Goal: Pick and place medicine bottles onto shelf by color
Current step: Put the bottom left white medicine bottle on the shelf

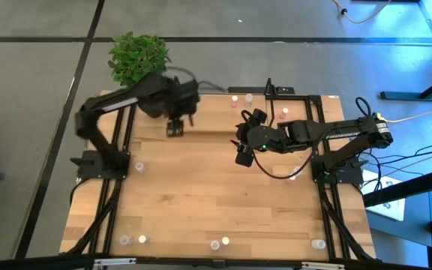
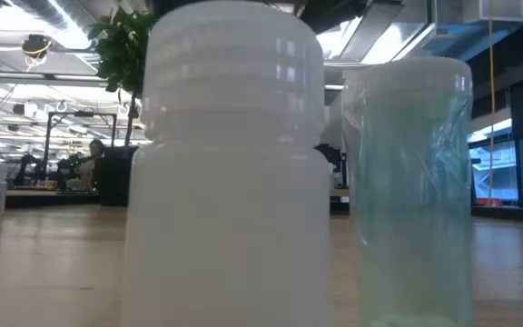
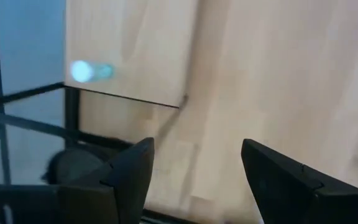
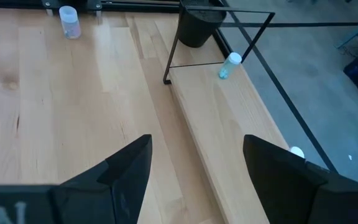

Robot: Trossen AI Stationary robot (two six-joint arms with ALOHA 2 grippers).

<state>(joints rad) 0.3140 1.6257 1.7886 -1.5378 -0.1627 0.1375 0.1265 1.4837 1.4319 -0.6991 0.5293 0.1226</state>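
Grippers part open and empty over the far half of the table

Your left gripper [image 1: 175, 129] hangs at upper centre-left of the high view with its fingers [image 3: 132, 171] part open and nothing between them; bare wood shows in the gap. Your right gripper [image 1: 243, 152] sits near the middle of that view, fingers [image 4: 129, 165] likewise part open, also empty.

The shelf [image 1: 300, 120] lies along the table's far edge at upper centre of the high view. In the right wrist view its wire frame [image 4: 219, 34] stands at the board's end, and a pale green bottle [image 4: 229, 65] stands upright on the board near the rim. Three bottles [image 1: 247, 98] are at the top centre of the high view, by the shelf.

Other bottles are scattered along the tabletop [image 1: 201, 195] edges: one at left [image 1: 139, 167], several along the bottom edge [image 1: 220, 242]. The centre is open wood.

In the low view a white bottle [image 2: 230, 173] and a greenish one [image 2: 411, 191] fill the frame. A potted plant [image 1: 136, 56] stands at upper left of the high view.
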